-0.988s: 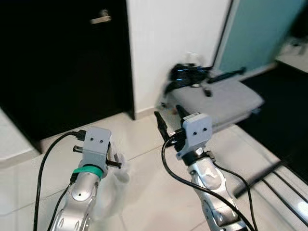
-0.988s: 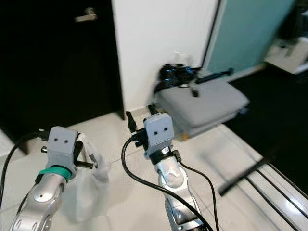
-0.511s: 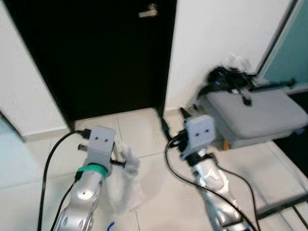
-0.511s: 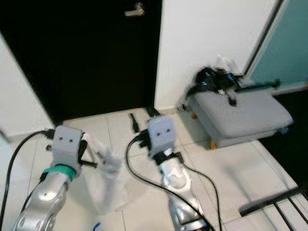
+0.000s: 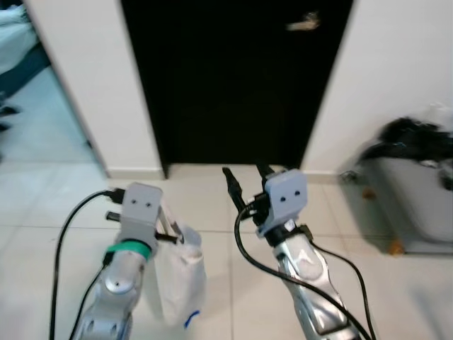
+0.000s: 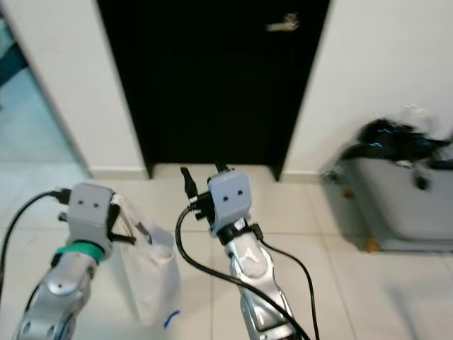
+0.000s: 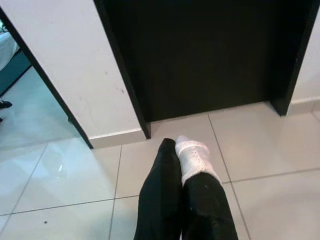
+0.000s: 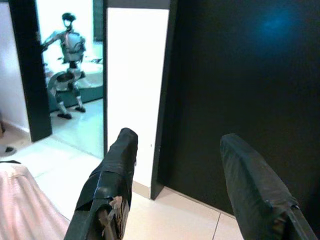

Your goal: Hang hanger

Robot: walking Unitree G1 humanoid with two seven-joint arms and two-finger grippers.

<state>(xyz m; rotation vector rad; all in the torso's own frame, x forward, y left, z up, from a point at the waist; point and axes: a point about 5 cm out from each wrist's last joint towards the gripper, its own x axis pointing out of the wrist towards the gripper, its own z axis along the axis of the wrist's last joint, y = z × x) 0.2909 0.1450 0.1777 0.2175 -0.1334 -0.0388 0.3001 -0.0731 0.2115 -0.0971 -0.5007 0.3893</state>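
While left gripper (image 7: 182, 165) pinches white garment (image 5: 180, 283), hanging below, right gripper (image 8: 190, 170) spread

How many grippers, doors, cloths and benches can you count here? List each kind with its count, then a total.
Grippers: 2 (left gripper, right gripper)
Black door: 1
White cloth: 1
Grey bench: 1
Total: 5

I am facing a black door (image 6: 212, 85), my left gripper (image 6: 131, 228) gripping a white cloth (image 6: 152, 273) that is hanging down, my right gripper (image 6: 202, 177) spread apart above the tiled floor (image 6: 297, 212).
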